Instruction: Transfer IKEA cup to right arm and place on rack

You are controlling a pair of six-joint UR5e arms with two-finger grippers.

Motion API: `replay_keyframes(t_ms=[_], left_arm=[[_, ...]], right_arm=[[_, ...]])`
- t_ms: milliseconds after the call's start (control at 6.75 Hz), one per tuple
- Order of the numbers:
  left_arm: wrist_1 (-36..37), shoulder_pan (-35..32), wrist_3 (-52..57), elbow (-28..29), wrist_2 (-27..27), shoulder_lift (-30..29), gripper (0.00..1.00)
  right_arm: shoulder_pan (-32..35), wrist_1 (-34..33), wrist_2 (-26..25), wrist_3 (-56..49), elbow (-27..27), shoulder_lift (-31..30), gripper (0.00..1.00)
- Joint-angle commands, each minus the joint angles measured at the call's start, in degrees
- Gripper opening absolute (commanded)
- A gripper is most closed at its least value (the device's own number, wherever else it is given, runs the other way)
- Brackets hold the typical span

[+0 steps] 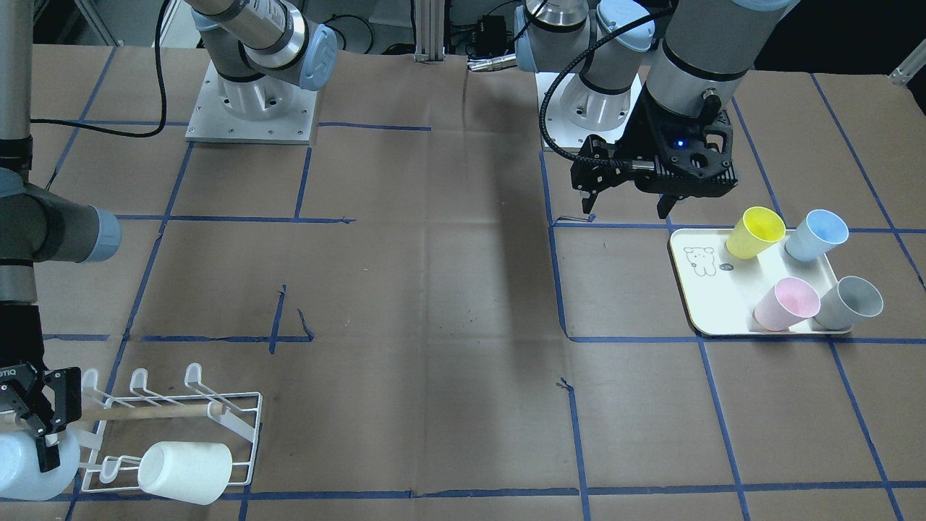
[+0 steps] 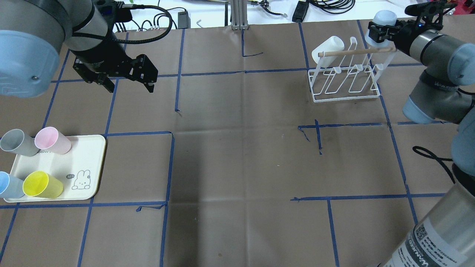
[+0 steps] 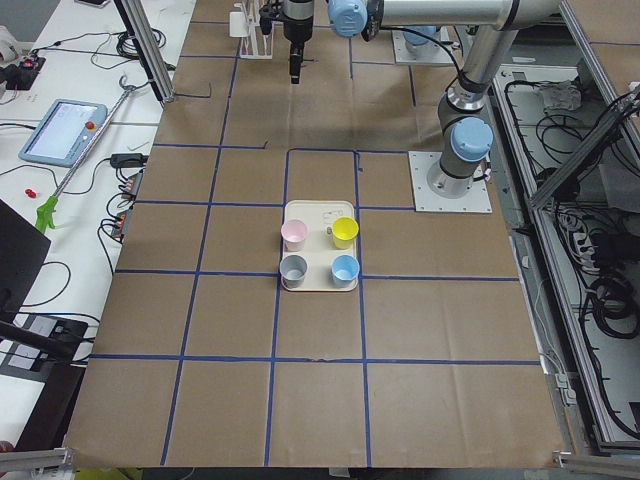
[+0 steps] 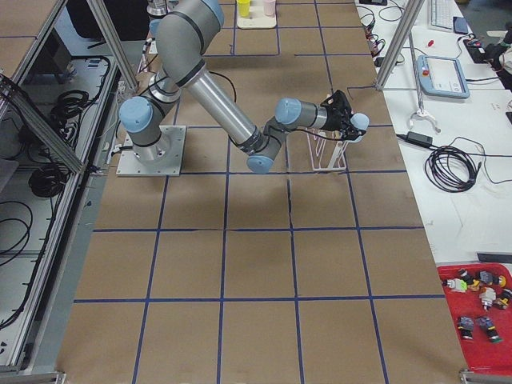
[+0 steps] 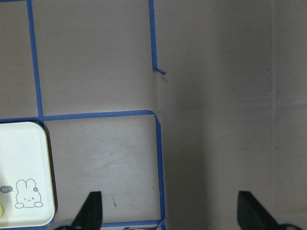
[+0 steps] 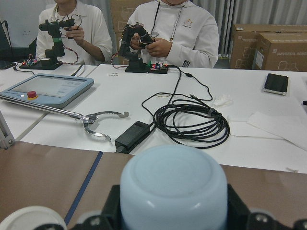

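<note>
Two arms stood well apart. The right arm [image 2: 438, 48] reached to the far end of the rack [image 2: 349, 52]. Its right gripper [image 2: 382, 31] was clamped around a pale-blue cup [image 2: 384, 17], held just beside the end prongs. The hand-over therefore looked done, with only seating and release left. The left gripper [image 2: 130, 87] hung near the tray [image 2: 89, 148], its jaws spread wide and holding nothing. Four cups stood on the tray: yellow [image 2: 42, 184], pink [image 2: 52, 140], grey [image 2: 16, 142] and blue [image 2: 9, 185]. A white cup [image 2: 328, 50] sat on the rack's other end. Whether the held cup touched a prong could not be told. In the right wrist view the cup's base showed between the fingers, and the rack could not be seen.
</note>
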Motion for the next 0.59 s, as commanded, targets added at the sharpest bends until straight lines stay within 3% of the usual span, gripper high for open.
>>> replay_keyframes(t_ms=[0, 444], left_arm=[[-1.6, 0.0, -0.1, 0.1, 0.0, 0.1, 1.00], [-1.5, 0.0, 0.0, 0.1, 0.0, 0.1, 1.00]], right_arm=[[-0.1, 0.6, -0.3, 0.0, 0.4, -0.1, 1.00], [-0.1, 1.8, -0.3, 0.4, 0.1, -0.3, 1.00]])
